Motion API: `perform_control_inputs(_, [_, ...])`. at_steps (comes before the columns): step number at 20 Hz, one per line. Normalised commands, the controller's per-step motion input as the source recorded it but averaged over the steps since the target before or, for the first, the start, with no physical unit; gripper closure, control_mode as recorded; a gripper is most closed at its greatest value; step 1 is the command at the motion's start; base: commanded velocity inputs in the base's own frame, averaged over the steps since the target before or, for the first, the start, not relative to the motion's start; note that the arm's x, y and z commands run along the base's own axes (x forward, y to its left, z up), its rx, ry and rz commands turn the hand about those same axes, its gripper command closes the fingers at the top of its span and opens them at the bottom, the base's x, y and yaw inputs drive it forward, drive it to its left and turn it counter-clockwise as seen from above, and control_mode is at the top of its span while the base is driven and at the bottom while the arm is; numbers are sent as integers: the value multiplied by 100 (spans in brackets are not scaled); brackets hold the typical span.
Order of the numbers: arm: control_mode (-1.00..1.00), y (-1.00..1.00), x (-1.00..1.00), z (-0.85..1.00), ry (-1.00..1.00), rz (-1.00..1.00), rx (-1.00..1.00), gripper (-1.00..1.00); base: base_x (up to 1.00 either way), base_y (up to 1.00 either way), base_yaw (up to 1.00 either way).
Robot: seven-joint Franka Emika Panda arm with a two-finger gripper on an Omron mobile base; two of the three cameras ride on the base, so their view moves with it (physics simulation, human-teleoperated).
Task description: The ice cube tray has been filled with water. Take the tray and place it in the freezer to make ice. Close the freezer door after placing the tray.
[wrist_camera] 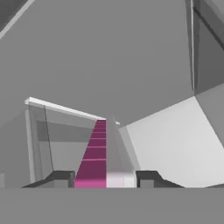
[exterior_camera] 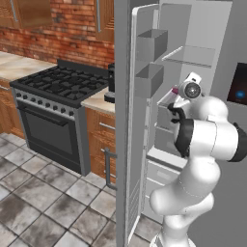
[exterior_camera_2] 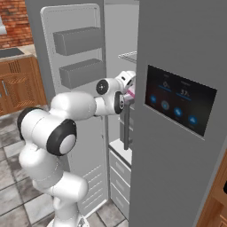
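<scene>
Holding the thin pale ice cube tray (wrist_camera: 105, 151) edgewise, the dark fingers (wrist_camera: 148, 178) reach inside the tall grey freezer (exterior_camera: 190, 53).

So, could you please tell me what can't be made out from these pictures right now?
- Tool in the base views: inside the freezer, hidden by the arm and the closed door.
- Ice cube tray: its far end shrinks away in the hand view, so whether it touches a shelf is unclear.
- Freezer door: its foot is cut off by the left base view's edge.

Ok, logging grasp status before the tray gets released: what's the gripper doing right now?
Gripper: closed on the ice cube tray, held inside the open freezer.
</scene>
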Motion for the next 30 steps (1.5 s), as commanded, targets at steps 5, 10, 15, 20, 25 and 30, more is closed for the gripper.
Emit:
perform_control_inputs(5, [-100,-12,23,-9,0,0,0,100,0,0,0])
perform_control_inputs(10, [-100,-13,19,-8,0,0,0,100,0,0,0])
perform_control_inputs(15, [-100,-14,19,-9,0,0,0,100,0,0,0])
perform_control_inputs(20, [-100,-16,25,-11,1,0,0,100,0,0,0])
perform_control_inputs(25, [-100,-18,28,-12,3,0,0,100,0,0,0])
perform_control_inputs(30, [-100,-20,31,-10,5,0,0,100,0,0,0])
